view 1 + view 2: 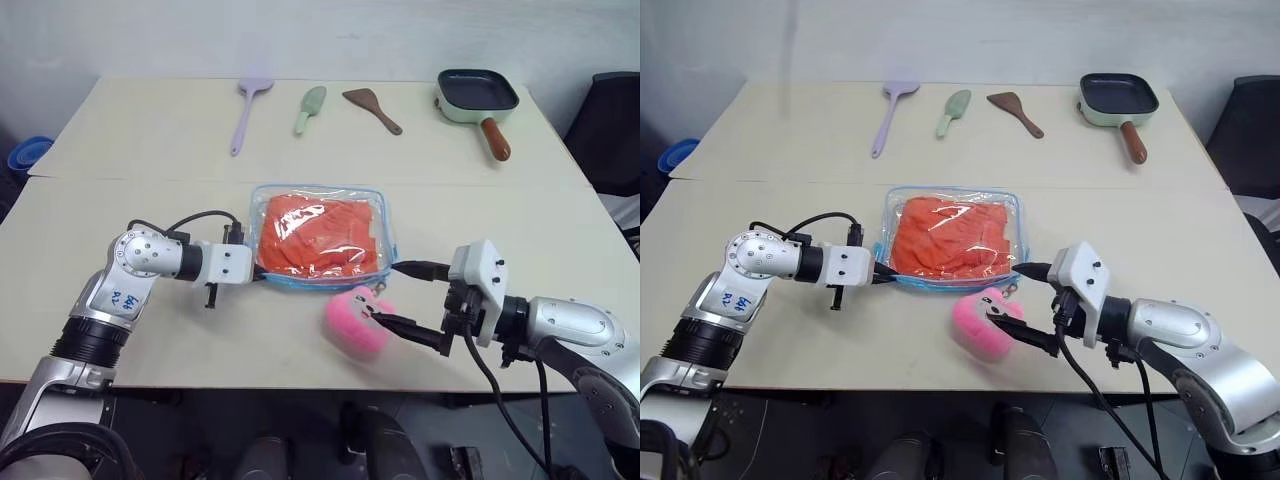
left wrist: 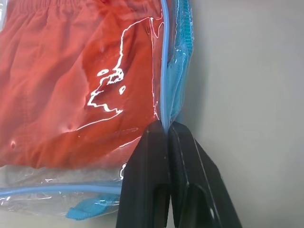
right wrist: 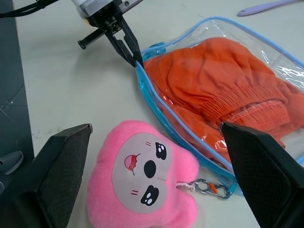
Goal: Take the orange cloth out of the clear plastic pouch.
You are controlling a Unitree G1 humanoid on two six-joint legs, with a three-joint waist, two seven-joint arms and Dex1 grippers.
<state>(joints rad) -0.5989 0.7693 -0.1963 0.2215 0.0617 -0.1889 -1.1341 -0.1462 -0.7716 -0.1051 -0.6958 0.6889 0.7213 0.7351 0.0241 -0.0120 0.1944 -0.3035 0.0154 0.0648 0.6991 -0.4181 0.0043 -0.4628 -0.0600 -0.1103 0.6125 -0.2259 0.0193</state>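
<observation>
Left gripper [image 2: 167, 130] pinches the clear plastic pouch [image 1: 320, 238] by its blue edge; right gripper [image 1: 405, 300] hangs wide open.

The pouch lies mid-table [image 1: 150, 130], the orange cloth [image 1: 320, 235] inside it and the pink plush charm [image 1: 357, 320] toward the near edge. Open your left pinch to let go of the pouch. Keep your right fingers open and still for now.

The one piece of writing is a small white sticker [image 1: 122, 293] at the left of the frame, on the silver forearm of the robot's left arm [image 1: 105, 315]. It carries blue handwritten characters in two short lines, too small and slanted to read for certain. The clear plastic pouch [image 1: 318, 192], the pink plush charm [image 3: 142, 183] and the utensils bear no readable text or brand.
</observation>
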